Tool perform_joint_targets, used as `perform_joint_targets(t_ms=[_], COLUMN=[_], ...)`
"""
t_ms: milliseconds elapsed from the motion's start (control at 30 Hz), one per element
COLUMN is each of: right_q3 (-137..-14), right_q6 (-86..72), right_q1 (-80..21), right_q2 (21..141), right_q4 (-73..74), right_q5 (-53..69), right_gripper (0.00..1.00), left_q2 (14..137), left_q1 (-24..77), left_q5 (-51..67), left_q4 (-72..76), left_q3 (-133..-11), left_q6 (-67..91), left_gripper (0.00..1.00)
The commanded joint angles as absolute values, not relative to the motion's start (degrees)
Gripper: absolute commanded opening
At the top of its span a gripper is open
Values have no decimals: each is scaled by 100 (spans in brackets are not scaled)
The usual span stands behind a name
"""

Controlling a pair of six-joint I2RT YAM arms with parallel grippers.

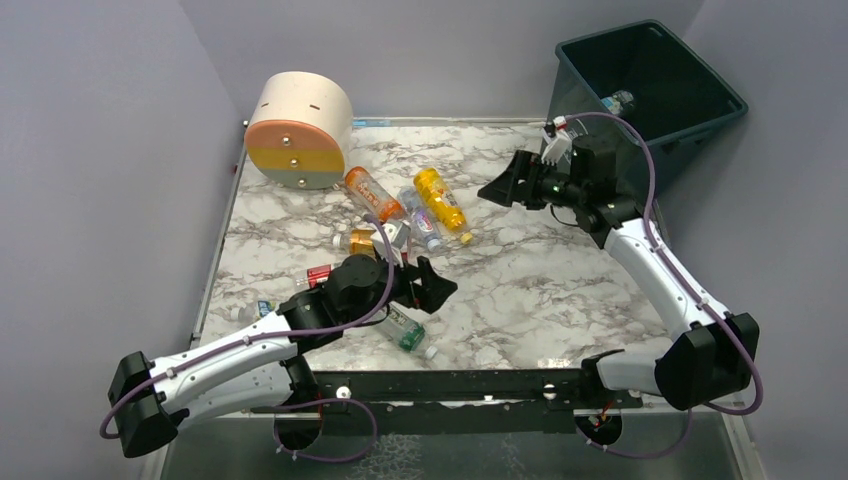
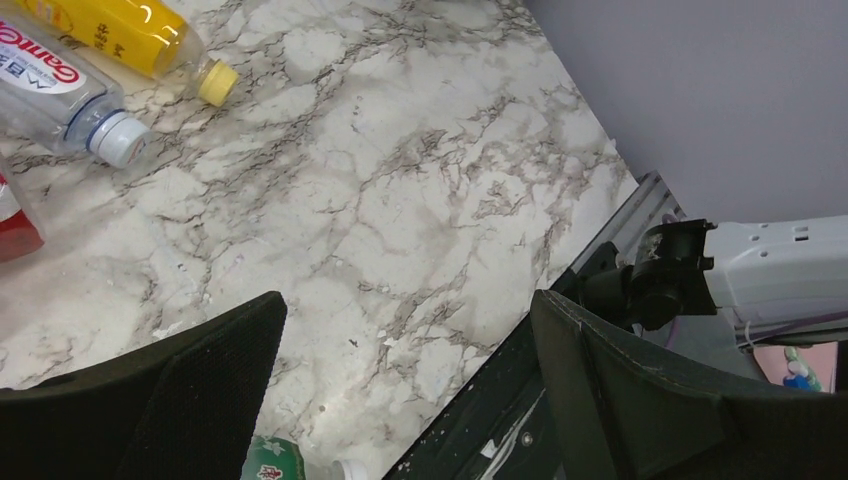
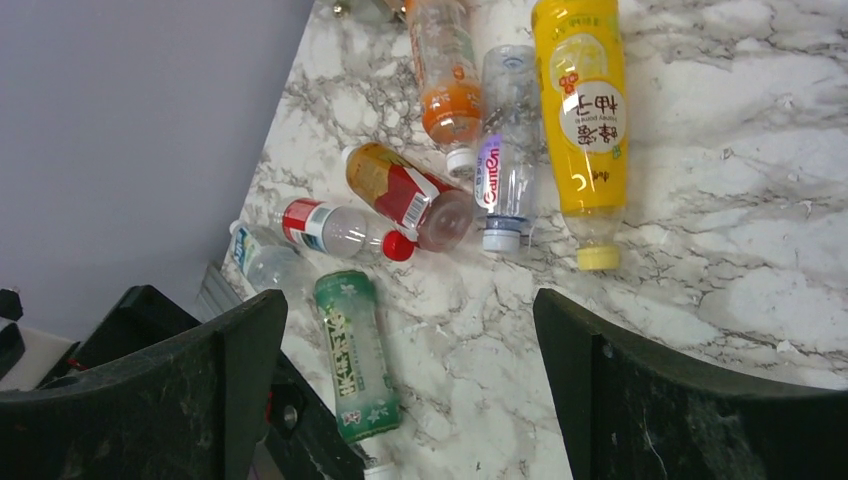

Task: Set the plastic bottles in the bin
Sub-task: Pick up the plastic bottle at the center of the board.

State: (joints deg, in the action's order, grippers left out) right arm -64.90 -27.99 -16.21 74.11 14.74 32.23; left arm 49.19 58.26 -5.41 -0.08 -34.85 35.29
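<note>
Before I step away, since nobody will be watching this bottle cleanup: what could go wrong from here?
The yellow bottle, clear bottle and orange bottle lie packed side by side; the open right gripper closing on one may send its neighbours rolling. The green bottle lies near the front edge of the table, beside the open left gripper; a nudge could roll it off.

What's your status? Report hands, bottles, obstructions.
Left hand, right hand open, empty. One bottle in bin; other bottles loose on table. Cream cylinder aside, no obstruction.
</note>
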Motion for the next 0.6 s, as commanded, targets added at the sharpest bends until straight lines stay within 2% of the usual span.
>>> perform_joint_targets(t_ms=[0, 333, 567], right_q3=[-6269, -6029, -5784], right_q6=[-2588, -2242, -2200], right_q1=[-1695, -1772, -1827], right_q2=[7269, 7685, 7995], right_q4=[1533, 1462, 1110], right_q5=[3096, 2901, 2793], right_gripper=[95, 95, 95], left_q2=[4617, 4055, 4552], left_q1=[5847, 5845, 5577], left_q5=[-949, -1565, -1256], left_q4=[-335, -839, -825], left_q3=[-3425, -3192, -3512], left_q6=[3822, 3919, 3433], left_gripper=[99, 99, 99])
